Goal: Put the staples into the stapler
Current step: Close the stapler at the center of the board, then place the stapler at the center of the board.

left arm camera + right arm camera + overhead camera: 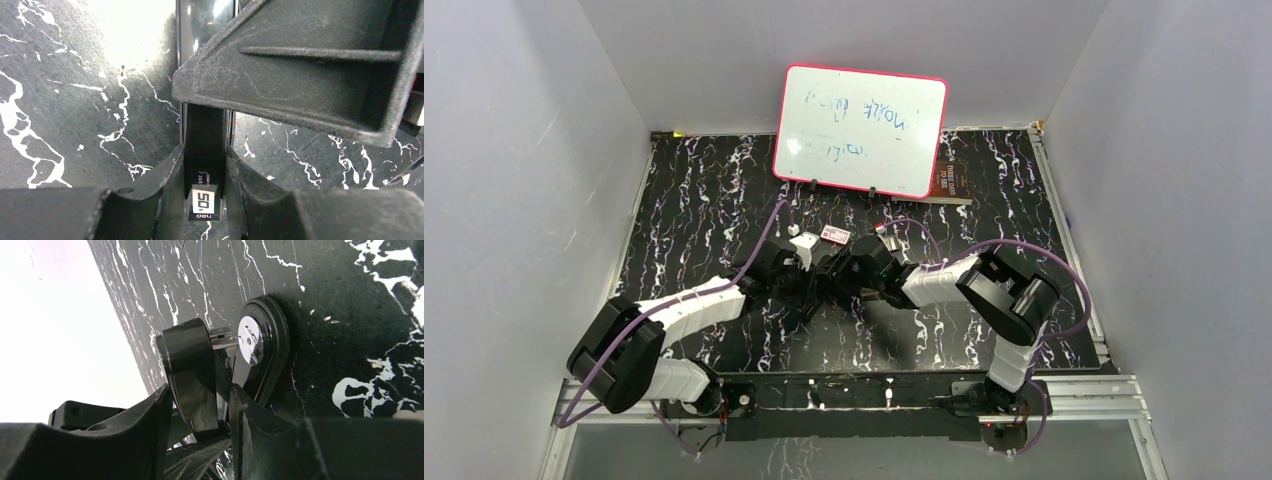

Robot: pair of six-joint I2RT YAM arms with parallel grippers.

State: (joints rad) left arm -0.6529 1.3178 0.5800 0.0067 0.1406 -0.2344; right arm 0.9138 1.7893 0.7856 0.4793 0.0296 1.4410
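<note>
Where both arms meet at middle of table (704, 200): stapler (202, 125), black, halves parted. Left gripper (204, 165) clamped on its body. Right gripper (200, 395) flanks upper half; whether gripping, cannot tell.

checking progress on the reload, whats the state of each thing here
stapler: looks hinged open, top half apart from base, held by both grippers
left gripper: shut on stapler body
right gripper: shut on stapler top half
staples: none in view
box: lying flat, open or closed too small to tell
whiteboard: propped upright, scribbled on
</note>
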